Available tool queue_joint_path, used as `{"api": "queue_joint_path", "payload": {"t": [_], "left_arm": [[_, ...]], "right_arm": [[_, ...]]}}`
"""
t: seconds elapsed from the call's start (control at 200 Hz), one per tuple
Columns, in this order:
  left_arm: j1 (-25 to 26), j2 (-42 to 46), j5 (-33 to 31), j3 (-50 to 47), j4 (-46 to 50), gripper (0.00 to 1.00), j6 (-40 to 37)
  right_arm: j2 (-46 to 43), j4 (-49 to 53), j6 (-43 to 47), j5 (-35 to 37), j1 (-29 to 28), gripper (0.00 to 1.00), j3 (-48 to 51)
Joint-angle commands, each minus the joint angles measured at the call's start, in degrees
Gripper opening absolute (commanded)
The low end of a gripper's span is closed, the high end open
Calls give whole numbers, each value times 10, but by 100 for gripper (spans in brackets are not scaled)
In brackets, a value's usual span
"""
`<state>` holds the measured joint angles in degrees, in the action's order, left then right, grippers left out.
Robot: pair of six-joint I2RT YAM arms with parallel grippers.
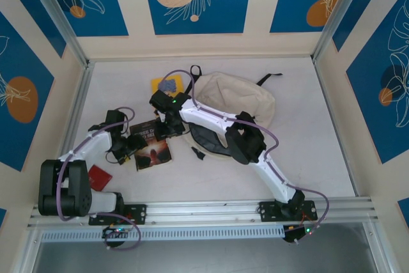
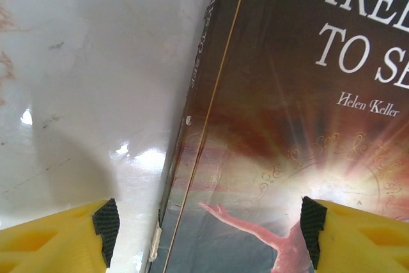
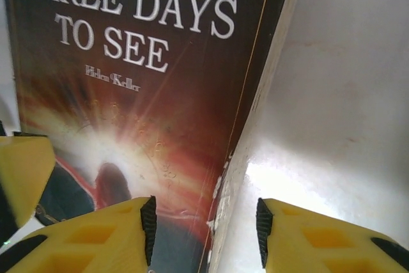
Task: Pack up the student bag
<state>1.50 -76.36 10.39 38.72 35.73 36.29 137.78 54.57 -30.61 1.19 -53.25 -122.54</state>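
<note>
**Left gripper open, right one closing over the dark book, bag lying behind**

- Student bag is lying on the table, centre-right toward the back wall. The right arm is crossing its near-left part, so the dark area there is mostly hidden; can't tell if it's an opening or a pocket.
- Dark book is lying flat, cover up, just left of the bag's near corner. From the top camera both wrists are crowding it and its title is hard to read.
- Left gripper: released, jaws standing wide, clamping nothing. One yellow finger is hanging over bare table, the other over the cover, and the book's spine edge is running between them. Only the finger ends are showing. The title is getting cut off at the frame edge: "THRE", "TO SE". "Helen Keller" is readable.
- Right gripper: closing, with a narrower gap. It is straddling the book's long edge, one finger over the cover and one over the table. Can't tell whether the pads are touching the surface. "THREE DAYS TO SEE" is reading clearly; the author line is blurred.
- Yellow block is poking in at the left edge of the right wrist view, cropped; can't tell what it belongs to.
- Small yellow book is sitting behind the right gripper, near edge partly covered by cable.
- Red flat item is lying by the left arm's base, half tucked under it; can't identify it.
</note>
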Motion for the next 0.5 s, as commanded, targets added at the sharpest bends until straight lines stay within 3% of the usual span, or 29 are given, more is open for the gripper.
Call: {"api": "queue_joint_path", "payload": {"t": [0.0, 0.27, 0.495], "left_arm": [[-8, -5, 10, -10, 0, 76, -9], [-8, -21, 48, -19, -12, 76, -21], [-8, -19, 148, -25, -69, 70, -26]], "right_arm": [[23, 39, 8, -21, 7, 42, -15], [28, 44, -14, -18, 19, 29, 18], [25, 32, -20, -54, 33, 22, 50]]}}
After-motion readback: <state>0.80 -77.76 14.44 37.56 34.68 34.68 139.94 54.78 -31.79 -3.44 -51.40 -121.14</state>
